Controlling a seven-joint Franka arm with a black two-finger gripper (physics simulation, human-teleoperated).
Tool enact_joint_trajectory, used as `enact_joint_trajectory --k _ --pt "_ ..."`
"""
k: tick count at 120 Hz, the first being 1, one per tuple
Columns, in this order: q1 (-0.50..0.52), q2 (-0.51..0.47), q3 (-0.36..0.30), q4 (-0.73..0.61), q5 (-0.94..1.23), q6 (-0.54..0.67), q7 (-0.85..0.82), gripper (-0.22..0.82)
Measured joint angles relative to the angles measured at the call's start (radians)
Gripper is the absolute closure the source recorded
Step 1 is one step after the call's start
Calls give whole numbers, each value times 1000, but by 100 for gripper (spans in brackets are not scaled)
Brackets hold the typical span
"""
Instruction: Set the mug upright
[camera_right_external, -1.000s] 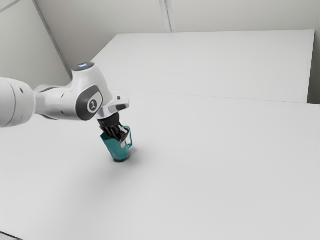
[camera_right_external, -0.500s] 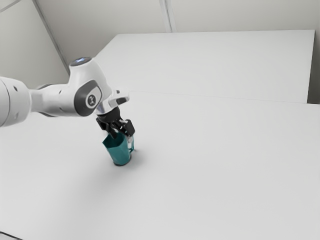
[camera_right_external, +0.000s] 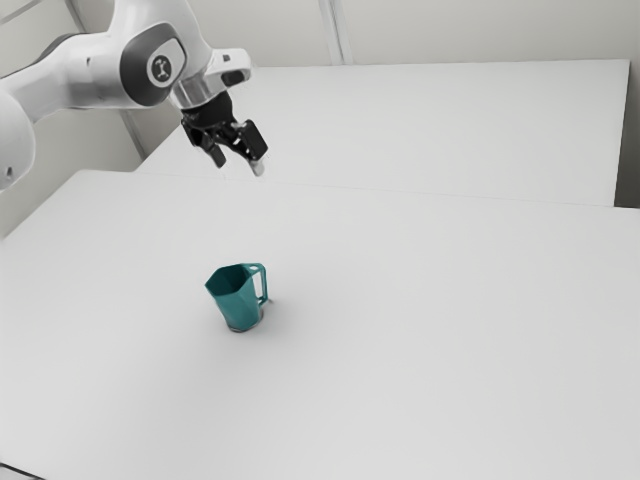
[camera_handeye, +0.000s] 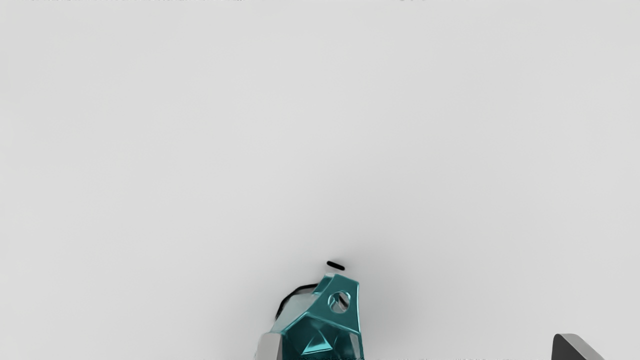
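Exterior view: the end effector (camera_right_external: 239, 165) hung high over the tabletop (camera_right_external: 400, 350), its two fingers spread wide. Well below it and apart from it, the mug (camera_right_external: 236, 302) stood upright, mouth up, handle toward the exterior view's right.

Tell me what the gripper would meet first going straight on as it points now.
Most likely the tabletop, beside the mug toward its handle, as the gripper slants that way in the exterior view; depth is unclear, so a finger might clip the mug first.
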Motion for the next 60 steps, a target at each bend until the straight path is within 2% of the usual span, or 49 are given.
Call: enact_joint_trajectory --k 18,60 --pt "57 11 -4 72 16 -95 9 1" --pt "45 10 -6 91 22 -173 22 0"
